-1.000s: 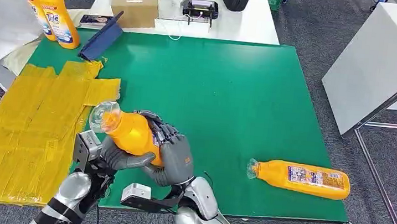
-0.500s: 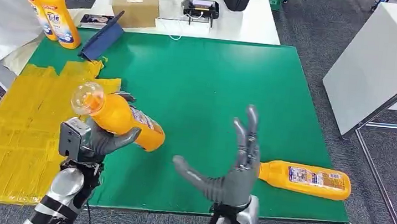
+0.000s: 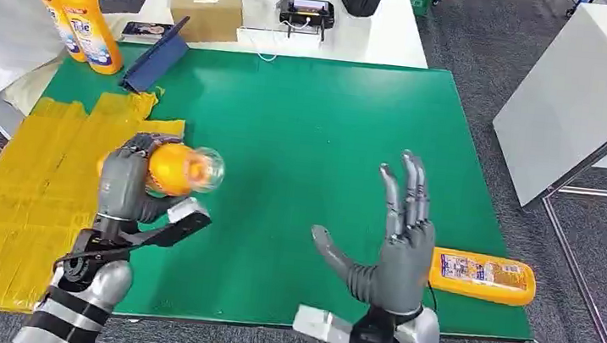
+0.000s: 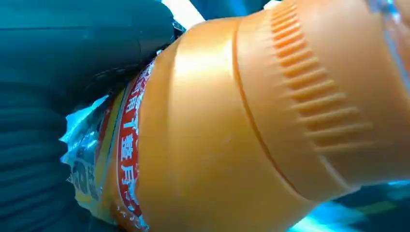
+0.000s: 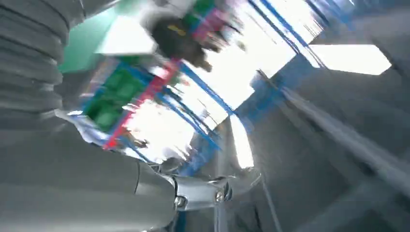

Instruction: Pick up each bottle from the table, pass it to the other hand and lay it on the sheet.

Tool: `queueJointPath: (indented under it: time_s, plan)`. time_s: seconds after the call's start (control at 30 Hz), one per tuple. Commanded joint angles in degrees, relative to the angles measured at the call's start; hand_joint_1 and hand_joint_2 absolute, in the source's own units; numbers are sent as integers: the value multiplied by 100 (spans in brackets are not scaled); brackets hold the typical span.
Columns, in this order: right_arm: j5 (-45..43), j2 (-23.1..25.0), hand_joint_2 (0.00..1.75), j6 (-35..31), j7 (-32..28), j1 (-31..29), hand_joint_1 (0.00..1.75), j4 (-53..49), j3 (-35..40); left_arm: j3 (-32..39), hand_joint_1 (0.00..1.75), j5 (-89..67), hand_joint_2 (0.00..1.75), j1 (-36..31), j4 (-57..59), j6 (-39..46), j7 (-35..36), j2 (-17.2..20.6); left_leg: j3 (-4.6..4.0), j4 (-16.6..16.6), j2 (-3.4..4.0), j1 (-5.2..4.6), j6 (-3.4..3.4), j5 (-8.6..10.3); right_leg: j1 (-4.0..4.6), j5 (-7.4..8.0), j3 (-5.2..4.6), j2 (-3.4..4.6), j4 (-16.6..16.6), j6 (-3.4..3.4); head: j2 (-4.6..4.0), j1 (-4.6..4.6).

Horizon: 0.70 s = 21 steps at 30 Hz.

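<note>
Swung round since a half-second ago, the orange bottle (image 3: 171,167) is being gripped by the left hand (image 3: 125,180) at the yellow sheet (image 3: 34,194) edge, cap toward three o'clock; the right hand (image 3: 389,253) is being held spread, empty, near the second bottle (image 3: 482,276).

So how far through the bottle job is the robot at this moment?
Nothing lies on the yellow sheet yet. The handover looks done for one orange bottle: the left hand holds it at the sheet's edge, while the right hand is raised, open and empty. Left to do: lay this bottle down, then take the second bottle lying on the green mat.
</note>
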Motion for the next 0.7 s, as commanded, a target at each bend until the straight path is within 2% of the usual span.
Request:
queueJointPath:
  time_s: [0.03, 0.13, 0.2, 0.23, 0.27, 0.33, 0.4, 0.43, 0.47, 0.57, 0.6, 0.63, 0.7]
  plan:
    - [554, -1199, 175, 1403, 1054, -731, 0, 1668, 220, -1112, 175, -972, 175, -1447, 3706, -601, 1193, 1024, 39, -15, 5, 6, -6, 1, 2, 4, 35, 18, -16, -11, 0, -2]
    - [618, -1238, 175, 1388, 1106, -689, 0, 1706, 202, -1135, 175, -972, 175, -1551, 3964, -611, 1216, 970, 56, -15, -7, 14, -6, 1, 8, -4, 56, 17, -22, -14, 0, -4]
    - [672, -1374, 175, 1607, 1285, -642, 0, 1764, 193, -1112, 175, -972, 175, -1679, 4279, -818, 1299, 953, 26, -6, 2, 8, -2, 6, 4, -1, 26, 11, -7, -7, 0, 0]
    - [672, -1374, 175, 1607, 1285, -642, 0, 1764, 193, -1112, 175, -972, 175, -1679, 4279, -818, 1299, 953, 47, -5, -3, 13, -3, -4, 7, -11, 51, 19, -11, -10, 0, -2]
    - [725, -1538, 175, 1672, 1502, -535, 0, 1858, 49, -849, 175, -915, 175, -1842, 4832, -931, 1357, 894, 36, -5, 5, 9, -2, 0, 4, -5, 37, 18, -9, -8, 0, -4]
    - [646, -1689, 175, 1584, 1472, -365, 0, 1790, -122, -585, 175, -893, 175, -1933, 5301, -468, 1278, 901, 44, -3, -6, 11, -2, -5, 4, -12, 54, 15, -11, -7, 0, 0]
    - [628, -1729, 175, 1574, 1471, -310, 0, 1735, -181, -542, 175, -907, 175, -1946, 5401, -375, 1236, 914, 61, -6, 0, 10, -5, -13, 3, -16, 68, 26, -14, -10, 0, 0]
    - [637, -1747, 175, 1609, 1487, -274, 0, 1670, -211, -436, 134, -927, 175, -1950, 5472, -226, 1273, 896, 34, -7, -1, 3, -3, 1, -1, -5, 41, 16, -10, -7, 0, 2]
    - [646, -1798, 175, 1639, 1536, -201, 0, 1597, -275, -204, 2, -871, 175, -1882, 5459, 127, 1306, 881, 49, -4, -2, 7, -6, -8, 1, -10, 57, 28, -9, -11, 0, -2]
    - [707, -1984, 175, 1688, 1728, 197, 0, 1272, -567, 654, 0, 163, 175, -1655, 5259, 592, 296, 697, 24, -5, -10, -1, -1, 0, -3, -3, 29, 11, -5, -5, 0, -2]
    - [733, -2026, 175, 1695, 1768, 355, 0, 1143, -696, 1172, 0, 1038, 0, -1543, 5052, 474, -564, 531, 45, -4, -15, 5, -4, -9, 0, -12, 53, 19, -9, -9, 0, 0]
    - [730, -2056, 175, 1632, 1782, 537, 0, 993, -864, 1977, 0, 2618, 0, -1285, 4536, -121, -2044, 309, 31, -6, -18, -1, 0, -3, -4, -9, 36, 7, -7, -5, 0, -4]
    - [703, -2107, 175, 1635, 1789, 715, 0, 855, -1044, 2526, 0, 3979, 0, -735, 3410, -614, -2896, 108, 40, -5, -27, 0, 0, -7, -4, -15, 44, 1, -7, -5, 0, -4]
